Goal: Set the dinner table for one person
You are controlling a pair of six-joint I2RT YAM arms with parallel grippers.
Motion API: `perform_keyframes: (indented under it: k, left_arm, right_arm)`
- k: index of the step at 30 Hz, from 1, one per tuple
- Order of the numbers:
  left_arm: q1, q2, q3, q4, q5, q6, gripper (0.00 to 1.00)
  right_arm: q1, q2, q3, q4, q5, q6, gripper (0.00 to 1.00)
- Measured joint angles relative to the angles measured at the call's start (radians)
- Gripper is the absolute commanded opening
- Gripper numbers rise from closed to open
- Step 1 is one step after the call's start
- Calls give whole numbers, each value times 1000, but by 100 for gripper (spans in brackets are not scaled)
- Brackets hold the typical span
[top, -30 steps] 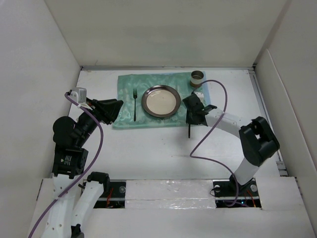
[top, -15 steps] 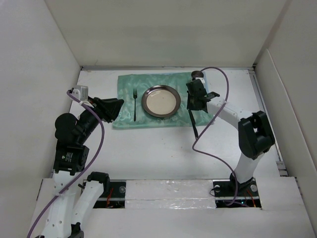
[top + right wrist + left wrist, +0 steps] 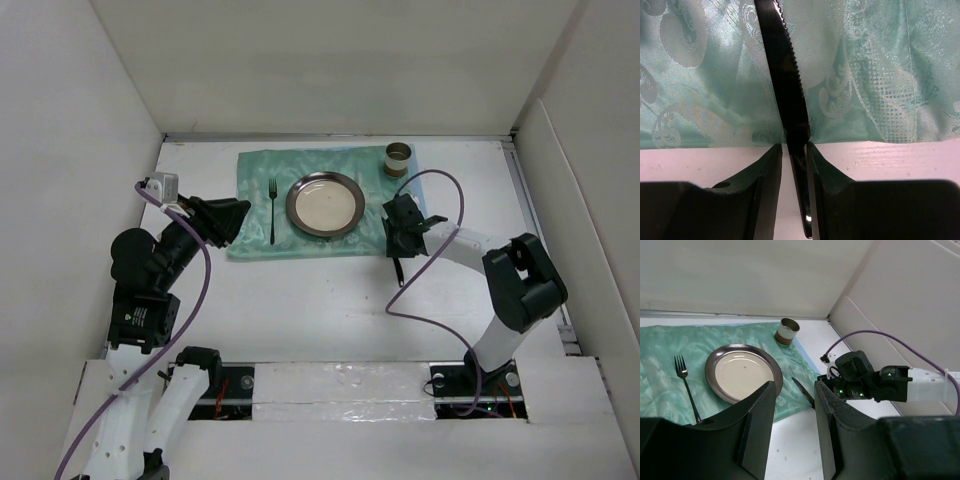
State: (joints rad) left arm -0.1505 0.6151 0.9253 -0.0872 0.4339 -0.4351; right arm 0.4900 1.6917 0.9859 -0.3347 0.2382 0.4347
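Over the white counter (image 3: 300, 300), the left pincer (image 3: 795, 388) hangs released while the right pincer (image 3: 794, 150), slightly open around the knife (image 3: 785, 75), leaves it loose across the near edge of the cloth (image 3: 255, 175), right of the plate (image 3: 324, 203); next it likely must clench the knife.

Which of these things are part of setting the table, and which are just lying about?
Part of the job: dinner table, green placemat, fork, metal plate, cup, serrated knife at the right pincer.
Lying about: purple cables, white side walls, open left pincer.
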Motion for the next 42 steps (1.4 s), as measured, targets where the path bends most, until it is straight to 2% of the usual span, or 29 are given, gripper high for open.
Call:
perform_keyframes:
  k: [8,12,14,15,16,19,21,23,26,29,30,33,38,42]
  left_arm:
    - [0,-3,0,0,-1,0,34]
    - [0,-7,0,0,-1,0,34]
    - [0,-11,0,0,-2,0,34]
    - [0,-12,0,0,-2,0,34]
    - [0,-14,0,0,-2,0,34]
    - [0,-20,0,0,-3,0,34]
    - [0,-24,0,0,-9,1,34]
    - [-1,-30,0,-1,-16,1,34]
    - [-1,-35,0,-1,-23,1,34]
    - [-1,-38,0,-1,-24,1,34]
    - [-1,-38,0,-1,-24,1,34]
    - [-1,-38,0,-1,-25,1,34]
    - [-1,-38,0,-1,-24,1,34]
    - [-1,-38,0,-1,-24,1,34]
  right_arm:
    - [-7,26,46,-33,-32,1,34]
    - [-12,39,55,-46,-56,8,24]
    - [-13,39,55,-48,-63,17,26]
    - [-13,39,53,-47,-64,23,34]
    - [-13,39,51,-47,-65,33,35]
    - [-5,39,43,-45,-66,52,35]
    - [6,39,39,-40,-60,63,24]
    - [22,39,36,-38,-43,77,25]
    - [51,38,32,-34,-13,95,32]
    - [68,38,32,-32,0,105,20]
    - [70,39,32,-32,3,109,10]
    - [79,40,32,-32,21,121,0]
    - [97,31,29,-39,64,144,0]
    - [113,-19,26,-114,88,148,0]
